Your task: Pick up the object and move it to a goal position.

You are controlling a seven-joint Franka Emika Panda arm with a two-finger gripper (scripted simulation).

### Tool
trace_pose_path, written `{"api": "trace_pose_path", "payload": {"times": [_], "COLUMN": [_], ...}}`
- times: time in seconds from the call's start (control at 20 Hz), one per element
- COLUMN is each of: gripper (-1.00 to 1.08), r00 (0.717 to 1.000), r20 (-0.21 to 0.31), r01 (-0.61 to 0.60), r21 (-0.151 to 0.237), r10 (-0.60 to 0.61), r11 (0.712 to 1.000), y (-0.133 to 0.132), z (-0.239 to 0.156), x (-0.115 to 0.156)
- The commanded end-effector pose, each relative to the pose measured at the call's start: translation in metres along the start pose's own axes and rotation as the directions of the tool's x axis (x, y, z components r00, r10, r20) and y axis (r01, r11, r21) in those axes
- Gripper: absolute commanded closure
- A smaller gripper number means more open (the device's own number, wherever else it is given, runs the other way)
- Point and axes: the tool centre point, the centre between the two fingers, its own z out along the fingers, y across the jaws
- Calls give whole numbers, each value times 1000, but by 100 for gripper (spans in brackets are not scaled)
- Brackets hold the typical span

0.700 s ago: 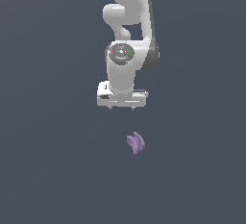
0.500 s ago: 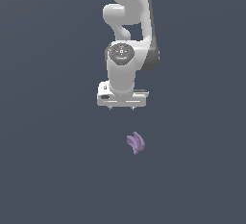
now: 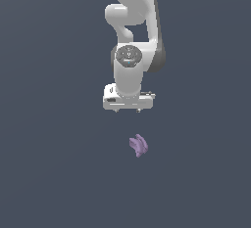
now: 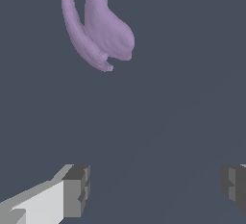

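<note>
The gripper (image 4: 153, 189) is spread wide and empty, its two fingers (image 4: 74, 189) well apart with nothing between them and touching nothing. The purple object (image 3: 138, 146) lies on the dark floor (image 3: 54, 173) beyond and below the fingertips, clear of them and off the line between the jaws. To approach well, in my judgement, the hand should first be centred over the lump, the jaws set across its narrow lobes, and only then lowered.
</note>
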Motion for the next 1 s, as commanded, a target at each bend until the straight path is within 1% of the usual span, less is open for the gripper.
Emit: {"api": "trace_pose_path", "payload": {"times": [0.0, 0.25, 0.55, 0.75, 0.95], "gripper": [-92, -92, -92, -92, -92], "r00": [1000, 999, 993, 981, 956], "r20": [-1, -5, -17, -28, -42], "r01": [2, 33, 115, 194, 289], "r21": [0, -3, -9, -15, -23], "r10": [-2, -33, -115, -194, -289], "r11": [1000, 999, 993, 981, 957], "y": [0, -3, -11, -20, -30], "z": [0, 1, 4, 7, 12], "x": [1, 9, 30, 50, 74]}}
